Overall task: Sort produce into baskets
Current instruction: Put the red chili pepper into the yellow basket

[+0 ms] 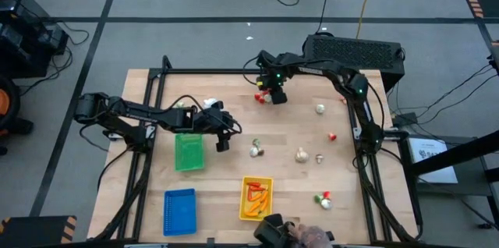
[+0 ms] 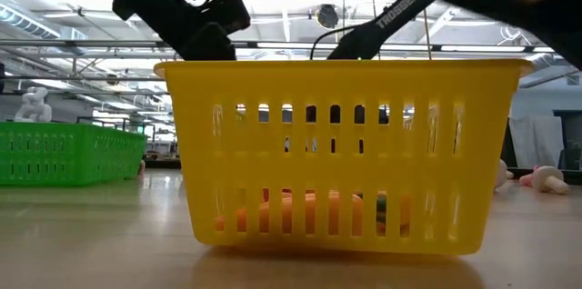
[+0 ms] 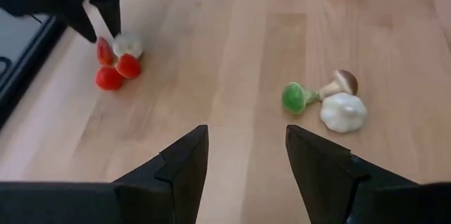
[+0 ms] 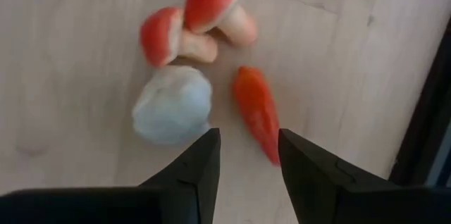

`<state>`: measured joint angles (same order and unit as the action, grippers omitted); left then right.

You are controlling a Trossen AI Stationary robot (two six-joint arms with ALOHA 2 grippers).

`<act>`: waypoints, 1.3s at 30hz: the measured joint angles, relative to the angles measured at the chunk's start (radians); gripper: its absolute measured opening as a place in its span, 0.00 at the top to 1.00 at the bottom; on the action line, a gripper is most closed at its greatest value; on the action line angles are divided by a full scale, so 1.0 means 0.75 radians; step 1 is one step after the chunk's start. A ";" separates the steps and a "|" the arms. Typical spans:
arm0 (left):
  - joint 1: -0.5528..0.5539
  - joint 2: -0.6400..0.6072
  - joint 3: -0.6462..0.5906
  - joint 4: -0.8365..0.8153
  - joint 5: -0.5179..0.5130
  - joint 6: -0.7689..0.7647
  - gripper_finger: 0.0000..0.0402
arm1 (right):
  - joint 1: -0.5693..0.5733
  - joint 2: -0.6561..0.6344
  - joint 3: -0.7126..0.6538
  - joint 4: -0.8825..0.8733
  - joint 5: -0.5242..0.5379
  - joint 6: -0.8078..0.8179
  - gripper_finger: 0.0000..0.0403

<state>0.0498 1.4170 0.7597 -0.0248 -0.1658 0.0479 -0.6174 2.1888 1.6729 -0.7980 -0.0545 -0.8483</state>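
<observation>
Three baskets on the table [image 1: 312, 186]: green basket [image 1: 189, 152] at about 9 o'clock from table centre, blue basket [image 1: 179, 210] at 7 o'clock, yellow basket [image 1: 256, 198] at 6 o'clock. Only the yellow one shows contents, orange and red pieces; exact count not readable. From the low view the yellow basket fills the middle and blocks most of the table behind; orange shapes show through its slots.

Loose produce in the high view: a cluster at 12 o'clock under the right gripper [image 1: 272, 92]; a white bulb [image 1: 320, 108] at 1 o'clock; a small red piece [image 1: 332, 136] at 3 o'clock; a mushroom-and-bulb group [image 1: 255, 151] near centre; a pale piece [image 1: 301, 154] just right of it with a tiny one beside; a green-red-white bunch [image 1: 323, 199] at 5 o'clock.

Right wrist view resolves the 12 o'clock cluster: two red-capped mushrooms [image 4: 194, 23], one pale bulb [image 4: 173, 104], one red pepper [image 4: 257, 111]. The right pincer's fingers stand partly apart just above the pepper's end and the bulb; nothing between them, contact unclear.

Left gripper [image 1: 222, 140] hovers right of the green basket, fingers well apart, empty. Its wrist view shows a green broccoli floret, a brown mushroom [image 3: 342, 81] and a white bulb [image 3: 343, 111] touching.
</observation>
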 joint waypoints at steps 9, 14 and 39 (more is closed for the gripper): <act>0.056 0.000 0.000 0.025 0.002 0.019 0.51 | 0.020 0.057 0.030 0.031 -0.001 -0.081 0.67; 0.082 0.000 0.000 0.025 0.005 0.023 0.51 | 0.021 0.078 0.033 0.038 -0.010 -0.084 0.67; 0.116 0.000 0.000 0.083 0.006 0.015 0.51 | 0.023 0.089 0.158 -0.029 0.003 -0.039 0.94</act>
<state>0.1371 1.4170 0.7597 0.0372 -0.1616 0.0593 -0.6001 2.2555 1.7915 -0.8195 -0.0525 -0.8776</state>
